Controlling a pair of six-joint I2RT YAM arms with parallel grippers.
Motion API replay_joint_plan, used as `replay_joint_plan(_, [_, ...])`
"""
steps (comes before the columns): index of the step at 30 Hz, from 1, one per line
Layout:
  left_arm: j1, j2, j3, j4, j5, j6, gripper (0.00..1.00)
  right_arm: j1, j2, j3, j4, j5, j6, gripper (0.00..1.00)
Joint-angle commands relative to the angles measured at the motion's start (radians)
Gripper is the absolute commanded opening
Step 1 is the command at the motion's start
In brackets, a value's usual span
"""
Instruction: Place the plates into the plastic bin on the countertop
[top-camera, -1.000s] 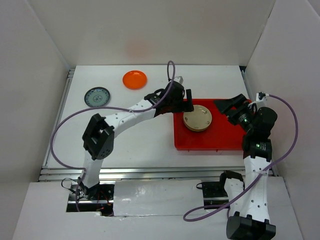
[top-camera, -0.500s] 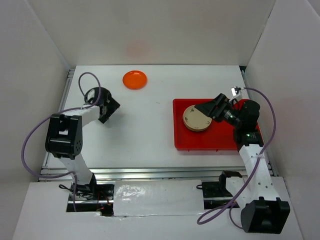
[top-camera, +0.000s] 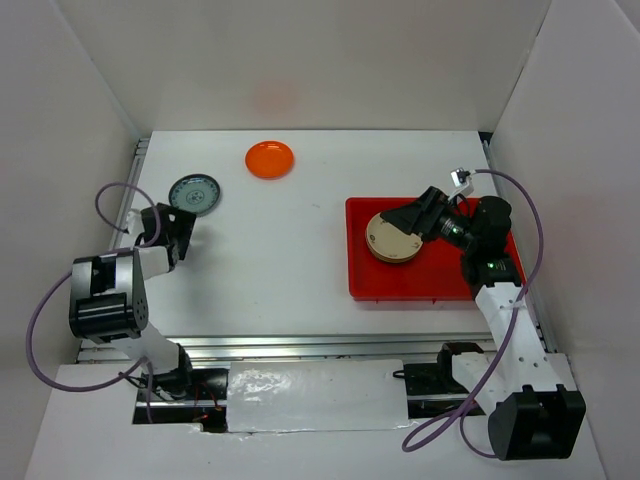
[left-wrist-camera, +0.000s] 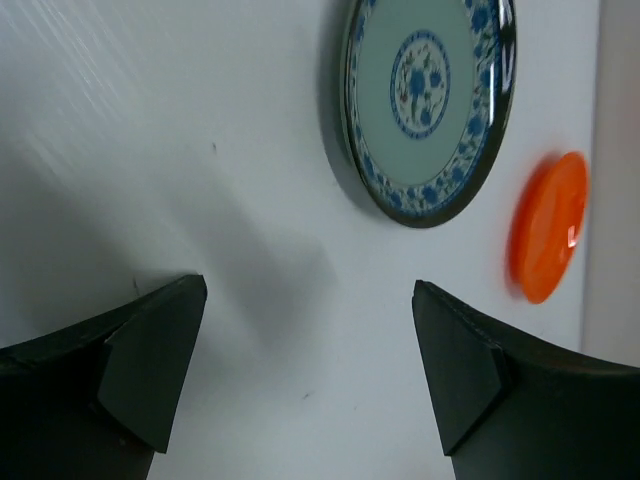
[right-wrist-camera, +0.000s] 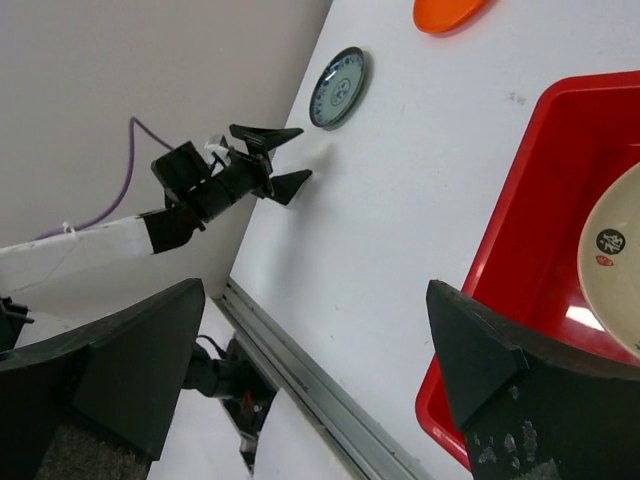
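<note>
Top external view has my left pincer (top-camera: 183, 225) far to the left of the red bin (top-camera: 362, 285), jaws spread wide and empty over the white desk (top-camera: 280, 260), with the grey-blue patterned plate (top-camera: 194, 194) lying just beyond its tips. The orange plate (top-camera: 270, 159) sits further back, well apart from the bin. In the bin's left half lies a stack of plates (top-camera: 393, 240), cream one on top, and my right pincer (top-camera: 405, 216) hangs over its right edge, jaws parted, gripping nothing.

Plain white walls (top-camera: 300, 60) (three sides), glossy front panel (top-camera: 310, 385)
</note>
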Motion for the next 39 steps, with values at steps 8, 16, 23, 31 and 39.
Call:
replay_joint_plan(8, [0.192, 0.291, 0.055, 0.206, 0.247, -0.066, 0.99, 0.006, -0.002, 0.045, 0.084, -0.043, -0.001, 1.0])
replay_joint_plan(16, [0.197, 0.383, 0.229, 0.006, 0.244, -0.029, 0.7, 0.041, 0.007, 0.05, 0.127, -0.019, 0.042, 1.0])
replay_joint_plan(23, [0.206, 0.408, 0.29, -0.049, 0.268, -0.038, 0.26, 0.064, 0.01, 0.074, 0.114, 0.003, 0.031, 1.0])
replay_joint_plan(31, [0.154, 0.091, 0.312, -0.23, 0.174, 0.078, 0.0, 0.067, 0.001, 0.079, 0.085, 0.013, 0.011, 1.0])
replay_joint_plan(39, [-0.331, -0.144, 0.47, -0.367, 0.181, 0.327, 0.0, 0.018, -0.118, 0.12, -0.165, 0.34, 0.099, 1.0])
